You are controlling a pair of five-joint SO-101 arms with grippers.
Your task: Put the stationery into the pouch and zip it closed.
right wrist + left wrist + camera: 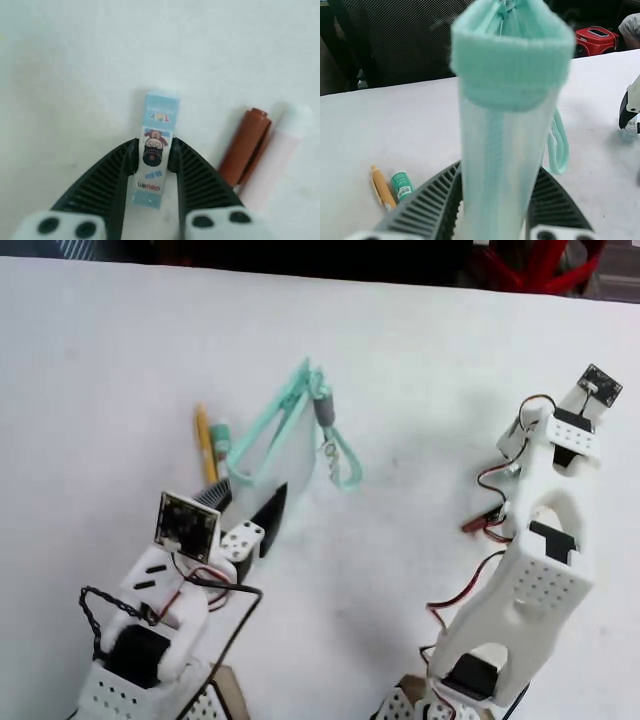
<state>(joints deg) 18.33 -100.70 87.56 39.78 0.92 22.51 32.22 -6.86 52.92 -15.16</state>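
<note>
While the left tool (500, 171) clamps the pouch (510, 60) upright, the right tool (152, 150) points down, pinching an eraser (161, 107).

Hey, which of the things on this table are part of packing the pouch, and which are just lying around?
For the job: pouch, held by the left gripper; blue eraser, in the right gripper; brown pen; pink stick; orange pen; green tube.
Just lying about: red box; mesh chair, both beyond the table.
</note>
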